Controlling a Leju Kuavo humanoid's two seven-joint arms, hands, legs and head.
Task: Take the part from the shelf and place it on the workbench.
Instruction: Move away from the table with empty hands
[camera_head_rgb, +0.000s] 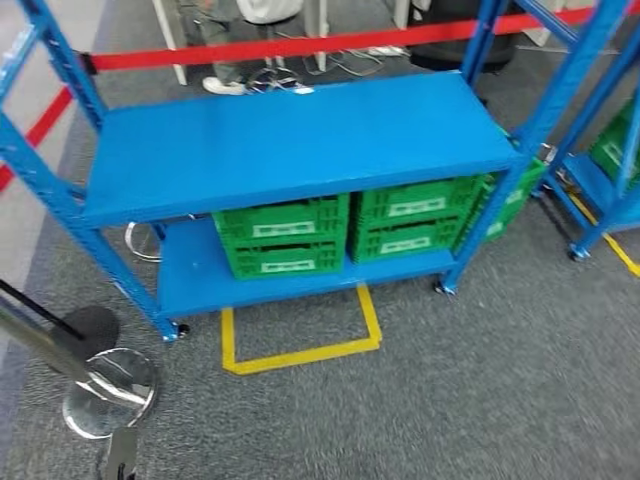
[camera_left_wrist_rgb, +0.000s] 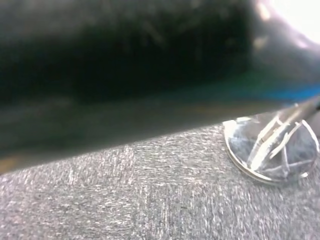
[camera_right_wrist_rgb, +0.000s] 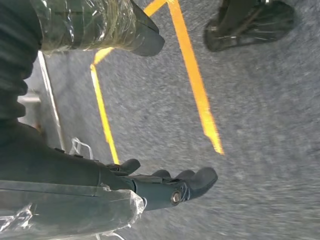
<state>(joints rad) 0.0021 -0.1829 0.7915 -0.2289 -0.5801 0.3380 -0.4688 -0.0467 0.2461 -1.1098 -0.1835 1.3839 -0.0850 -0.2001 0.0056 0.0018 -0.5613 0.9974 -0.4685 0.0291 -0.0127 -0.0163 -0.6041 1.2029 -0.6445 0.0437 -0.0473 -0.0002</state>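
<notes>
- The part: I cannot pick it out. The top board of the blue shelf (camera_head_rgb: 302, 140) lies bare, so my guess is that it sits in one of the green crates on the lower board, whose insides are hidden from this angle.
- Its look: nothing can be said of shape, colour or weight. The left crate (camera_head_rgb: 283, 237) and the right crate (camera_head_rgb: 415, 218) stand side by side, touching or nearly so, each with slotted walls and white labels.
- Right hand (camera_right_wrist_rgb: 124, 180): the fingers lie straight, the thumb is well apart from them, and it holds nothing. It hangs above the grey carpet near the yellow tape.
- Left hand: I cannot tell whether it is apart or together.
- Risk, reaching: the crates sit low under the top board, so an arm going in could knock that board's front edge or push a crate back.
- Risk, footing: the yellow tape square (camera_head_rgb: 302, 355) marks the spot in front of the shelf. Stopping off it would likely leave the crates out of reach.
- Risk, surroundings: a chrome post base (camera_head_rgb: 109, 392) stands close on the robot's left, and a red barrier belt (camera_head_rgb: 302, 47) runs behind the shelf. A careless turn could clip the post.
</notes>
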